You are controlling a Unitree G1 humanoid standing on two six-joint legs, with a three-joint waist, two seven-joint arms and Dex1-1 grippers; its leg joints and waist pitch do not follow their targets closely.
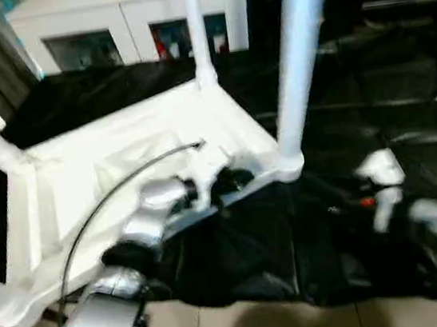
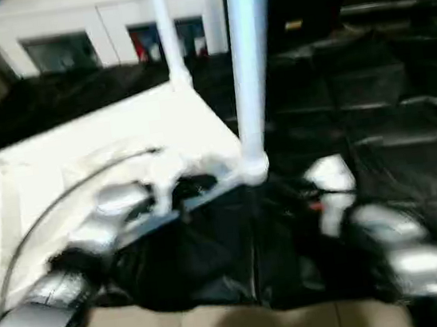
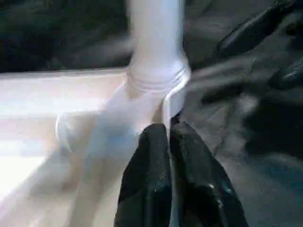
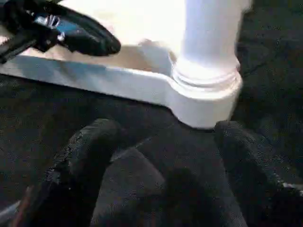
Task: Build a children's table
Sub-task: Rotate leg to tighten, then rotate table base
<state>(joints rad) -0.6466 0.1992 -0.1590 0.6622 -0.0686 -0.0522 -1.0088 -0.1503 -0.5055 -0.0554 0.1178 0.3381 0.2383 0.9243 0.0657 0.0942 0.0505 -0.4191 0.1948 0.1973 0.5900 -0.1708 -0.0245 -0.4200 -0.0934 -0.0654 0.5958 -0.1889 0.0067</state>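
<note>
We see the children's table (image 1: 131,175) upside down on black sheeting (image 1: 373,111) — our left tool (image 3: 169,142) pinches its near rim; our right tool (image 4: 161,156) gapes empty beside the near-right leg (image 1: 298,64).

Wrist views seemingly near table corner (image 4: 199,101)

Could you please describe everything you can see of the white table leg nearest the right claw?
The leg is a smooth white plastic-looking tube, standing upright in the round corner socket of the upturned table top, a ringed collar at its base. The top lies on black sheeting. The left claw pinches the rim beside it; the right claw stands open, apart.
</note>
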